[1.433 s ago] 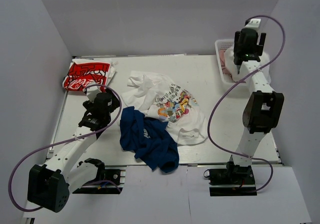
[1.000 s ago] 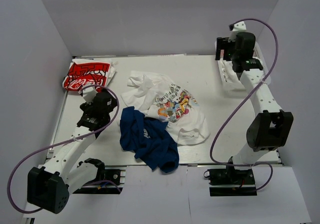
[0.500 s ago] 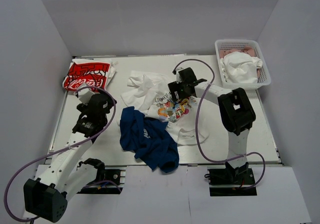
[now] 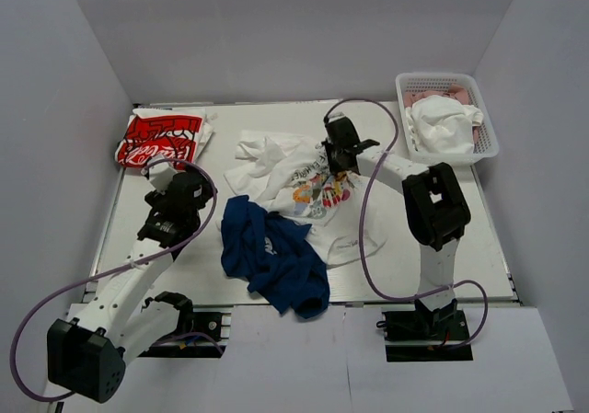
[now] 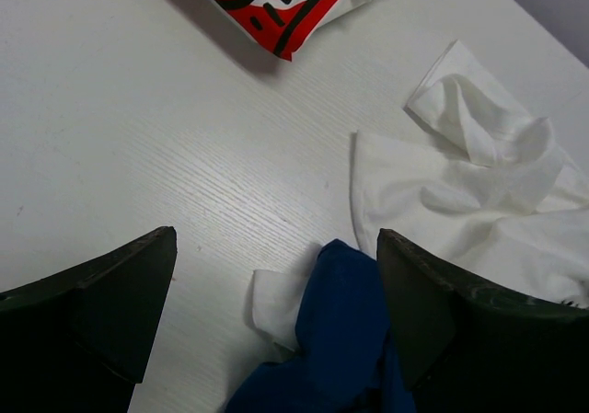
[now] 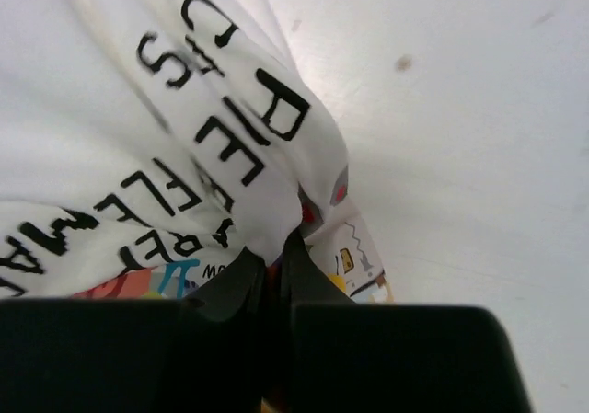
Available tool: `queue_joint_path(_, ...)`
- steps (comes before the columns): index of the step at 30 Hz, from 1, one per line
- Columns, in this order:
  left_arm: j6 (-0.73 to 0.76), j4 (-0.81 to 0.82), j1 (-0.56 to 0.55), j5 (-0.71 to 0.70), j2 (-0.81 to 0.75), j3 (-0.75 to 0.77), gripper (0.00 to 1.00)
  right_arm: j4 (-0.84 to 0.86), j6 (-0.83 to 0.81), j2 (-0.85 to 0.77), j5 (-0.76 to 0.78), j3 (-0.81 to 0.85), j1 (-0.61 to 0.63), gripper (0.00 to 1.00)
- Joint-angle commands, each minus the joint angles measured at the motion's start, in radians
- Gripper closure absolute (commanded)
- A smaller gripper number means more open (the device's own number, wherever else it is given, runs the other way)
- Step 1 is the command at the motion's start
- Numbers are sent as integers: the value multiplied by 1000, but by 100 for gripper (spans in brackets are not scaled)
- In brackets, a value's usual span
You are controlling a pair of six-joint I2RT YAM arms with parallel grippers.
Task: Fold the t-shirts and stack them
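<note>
Right gripper (image 6: 276, 268) clamped the white tee (image 4: 313, 185); a pull might drag the overlapping blue tee (image 4: 276, 261). Left gripper (image 5: 276, 289) gaped.

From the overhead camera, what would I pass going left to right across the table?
red-and-white tee → navy tee → white printed tee → basket

Navy tee (image 4: 274, 258) crumpled, white printed tee (image 4: 311, 194) bunched — red-lettered tee (image 4: 156, 139) folded
</note>
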Motion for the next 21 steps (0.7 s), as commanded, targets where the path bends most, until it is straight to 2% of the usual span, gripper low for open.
queue_joint_path(1,23,-28,2,10,25,50,1,41,19,-175,143,156,-31,100)
queue_joint_path(5,23,-37,2,10,45,59,1,46,47,-242,272,332,-109,100)
queue_joint_path(9,113,19,2,157,54,50,1,32,58,-244,326,480,-201,100)
queue_joint_path(14,148,76,2,217,76,14,1,44,-18,-206,304,691,-318,100)
queue_joint_path(17,182,90,2,285,118,14,1,98,-91,-193,343,753,-361,100)
queue_joint_path(21,192,90,-7,305,186,24,1,196,-217,-184,432,795,-430,100)
